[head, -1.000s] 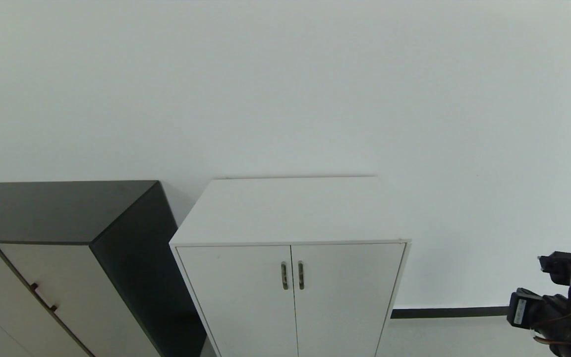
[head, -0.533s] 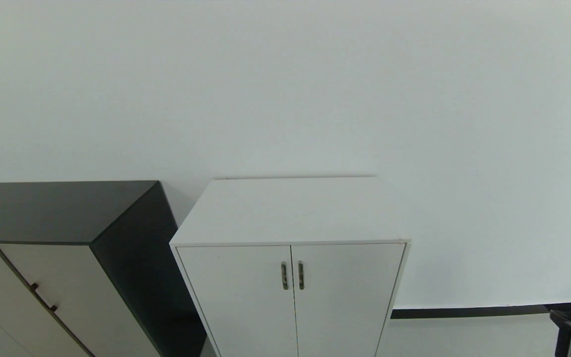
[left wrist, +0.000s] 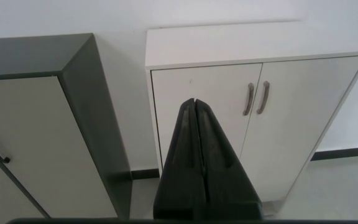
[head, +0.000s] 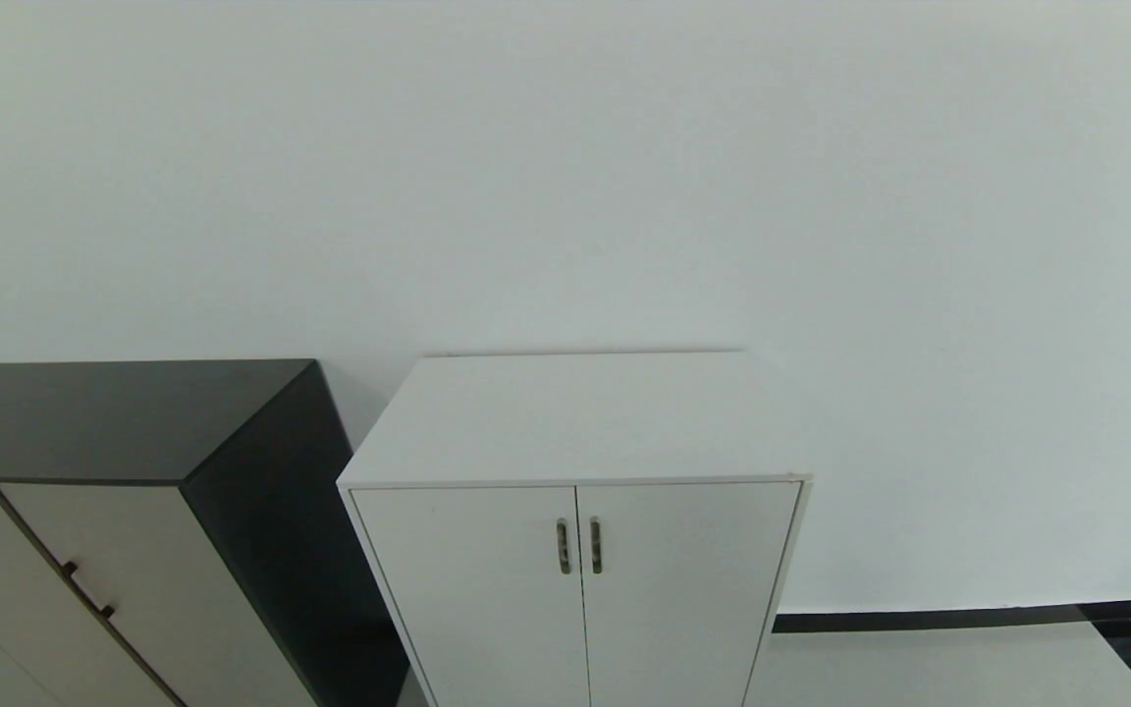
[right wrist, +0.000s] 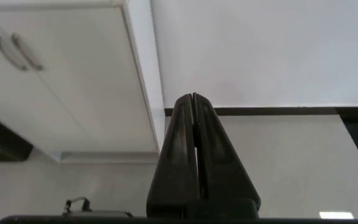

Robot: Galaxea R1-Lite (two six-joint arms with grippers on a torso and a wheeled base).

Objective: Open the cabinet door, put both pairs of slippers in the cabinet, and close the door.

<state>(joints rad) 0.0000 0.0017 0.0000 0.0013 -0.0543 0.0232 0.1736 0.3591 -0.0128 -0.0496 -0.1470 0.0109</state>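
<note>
Standing against the wall (head: 624,177), the white cabinet (head: 575,422) has both doors (head: 477,589) shut, with its two handles (head: 563,546) side by side at the middle seam. A dark cabinet (head: 261,511) sits just beside it on the robot's left. The left gripper (left wrist: 195,102) and right gripper (right wrist: 193,98) — fingers pressed together, empty — hang well apart from the white cabinet.

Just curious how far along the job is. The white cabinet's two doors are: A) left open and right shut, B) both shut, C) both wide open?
B: on the white cabinet both doors lie flush, their handles side by side at the middle seam.
</note>
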